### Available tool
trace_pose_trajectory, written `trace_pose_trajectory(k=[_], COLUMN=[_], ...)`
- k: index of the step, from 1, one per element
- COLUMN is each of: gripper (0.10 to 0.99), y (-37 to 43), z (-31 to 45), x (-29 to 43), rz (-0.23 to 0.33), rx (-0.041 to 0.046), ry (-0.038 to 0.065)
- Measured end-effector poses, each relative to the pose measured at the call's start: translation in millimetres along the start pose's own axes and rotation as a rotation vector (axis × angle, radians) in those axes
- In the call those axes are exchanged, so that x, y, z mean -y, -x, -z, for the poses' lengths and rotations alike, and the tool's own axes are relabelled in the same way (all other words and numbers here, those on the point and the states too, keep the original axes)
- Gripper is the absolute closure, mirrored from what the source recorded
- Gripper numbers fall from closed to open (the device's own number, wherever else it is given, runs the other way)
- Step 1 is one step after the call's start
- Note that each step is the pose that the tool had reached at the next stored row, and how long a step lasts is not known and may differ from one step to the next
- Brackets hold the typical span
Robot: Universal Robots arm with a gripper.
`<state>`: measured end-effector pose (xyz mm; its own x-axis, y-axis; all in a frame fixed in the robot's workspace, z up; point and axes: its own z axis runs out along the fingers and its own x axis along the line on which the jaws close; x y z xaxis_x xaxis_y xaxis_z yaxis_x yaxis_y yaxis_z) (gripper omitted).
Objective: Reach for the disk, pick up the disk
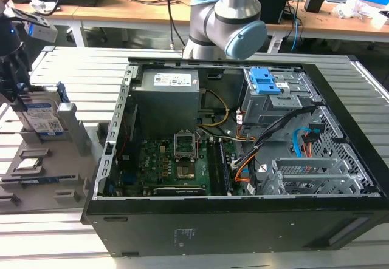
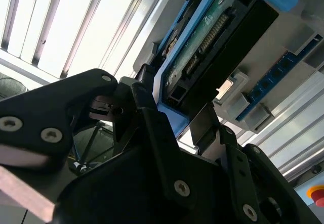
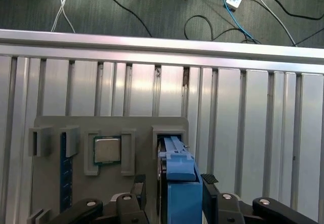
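**Claw (image 3: 174, 186) parked over the disk (image 3: 178, 196) – stuff we'd worry about**

Claw is spread to either side of the disk, not pinching it. In the first wrist view we see a sliver of gap on one side, while the other side looks about touching the blue rail. The disk stands on edge in a slot of the grey holder (image 1: 74, 126). That sits on the slatted tabletop (image 1: 67, 62) at the exterior view's left, right beside the open PC case (image 1: 243, 226).

Where we reckon it could go sideways:

- It looks a bit off-centre. On closing, one side would land first and shove the disk across the slot, so it could cock over and wedge.
- Contact seems set to land on the plastic rail, not the metal body. Plastic is probably slick and a bit bendy, so a shallow bite could let the disk slip out.
- The slot looks snug. Any pull that isn't straight along it could bind and drag the holder up too. We can't tell if the holder is fastened down.
- The chip (image 3: 107, 149) sits in a pocket just beside the slot, and a jolt to the holder might pop it loose.
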<state>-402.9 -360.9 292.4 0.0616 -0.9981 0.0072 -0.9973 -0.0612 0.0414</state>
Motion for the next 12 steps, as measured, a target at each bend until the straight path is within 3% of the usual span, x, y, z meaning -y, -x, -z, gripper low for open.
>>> trace_pose_trajectory(k=[6, 7, 10, 12], gripper=[0.545, 0.561, 0.722, 0.722], y=[0.0, 0.0, 0.0, 0.0], z=[-1.7, -1.8, -1.9, -2.0], x=[0.3, 0.3, 0.3, 0.3], rz=[0.0, 0.0, 0.0, 0.0], rx=[0.0, 0.0, 0.0, 0.0], ry=[0.0, 0.0, 0.0, 0.0])
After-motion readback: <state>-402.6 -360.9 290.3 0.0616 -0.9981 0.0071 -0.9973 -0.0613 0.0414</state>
